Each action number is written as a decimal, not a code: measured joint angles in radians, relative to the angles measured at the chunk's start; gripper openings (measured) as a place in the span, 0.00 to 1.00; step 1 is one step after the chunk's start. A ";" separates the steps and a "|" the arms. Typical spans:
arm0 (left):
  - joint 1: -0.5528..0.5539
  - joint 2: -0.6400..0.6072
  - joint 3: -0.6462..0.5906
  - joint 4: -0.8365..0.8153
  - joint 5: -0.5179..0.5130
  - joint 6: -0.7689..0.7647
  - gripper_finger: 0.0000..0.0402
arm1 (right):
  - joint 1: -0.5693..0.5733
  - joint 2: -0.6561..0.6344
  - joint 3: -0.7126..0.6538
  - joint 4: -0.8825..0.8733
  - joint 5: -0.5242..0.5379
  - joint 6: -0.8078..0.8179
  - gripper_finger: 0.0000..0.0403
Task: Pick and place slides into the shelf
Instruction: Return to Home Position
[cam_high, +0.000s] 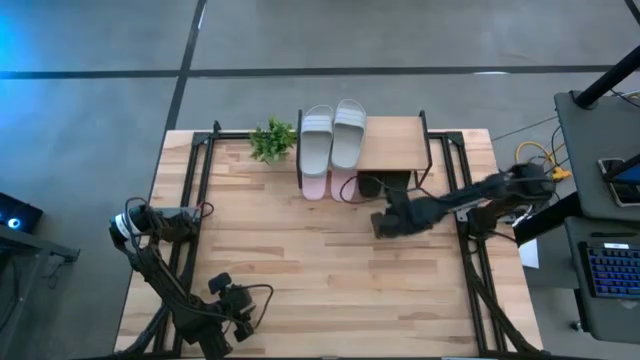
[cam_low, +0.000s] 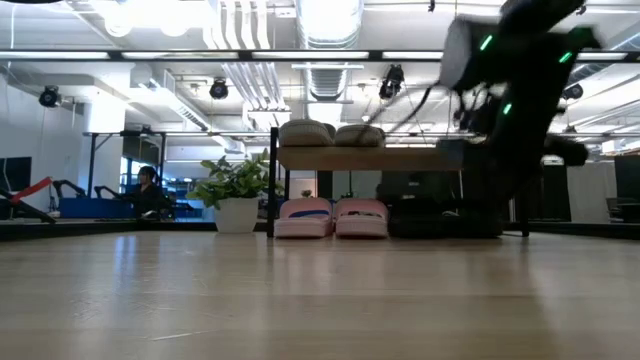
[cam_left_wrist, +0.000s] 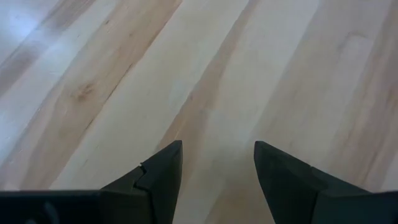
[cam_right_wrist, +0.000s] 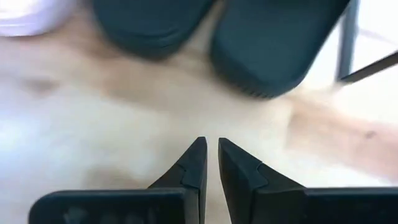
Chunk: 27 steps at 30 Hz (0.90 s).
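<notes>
The shelf (cam_high: 395, 145) stands at the table's far edge. The grey-green pair (cam_high: 333, 135) lies on the left half of its top board. Under the board, the pink pair (cam_high: 328, 186) sits on the tabletop at the left and the black pair (cam_high: 385, 184) at the right, heels toward the near edge (cam_low: 440, 218). My right gripper (cam_high: 385, 225) hovers just in front of the black slides (cam_right_wrist: 273, 37), fingers shut on nothing (cam_right_wrist: 211, 152). My left gripper (cam_high: 240, 318) waits open over bare wood near the table's near-left corner (cam_left_wrist: 217, 158).
A small potted plant (cam_high: 272, 138) stands just left of the shelf at the far edge. The shelf's thin black legs (cam_right_wrist: 348, 31) flank the pink and black slides. Black frame rails run along the table's left and right sides. Bare tabletop lies between the two arms.
</notes>
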 joint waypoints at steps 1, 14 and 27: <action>0.002 0.000 0.000 0.009 0.000 0.000 0.46 | 0.039 -0.026 0.000 0.000 0.003 0.027 0.08; 0.157 -0.045 -0.041 0.078 -0.004 -0.099 0.46 | 0.522 -0.432 0.055 -0.033 0.148 0.231 0.08; 0.524 -0.376 -0.047 0.539 0.086 0.866 0.46 | 0.621 -0.471 0.024 0.796 0.209 -0.468 0.08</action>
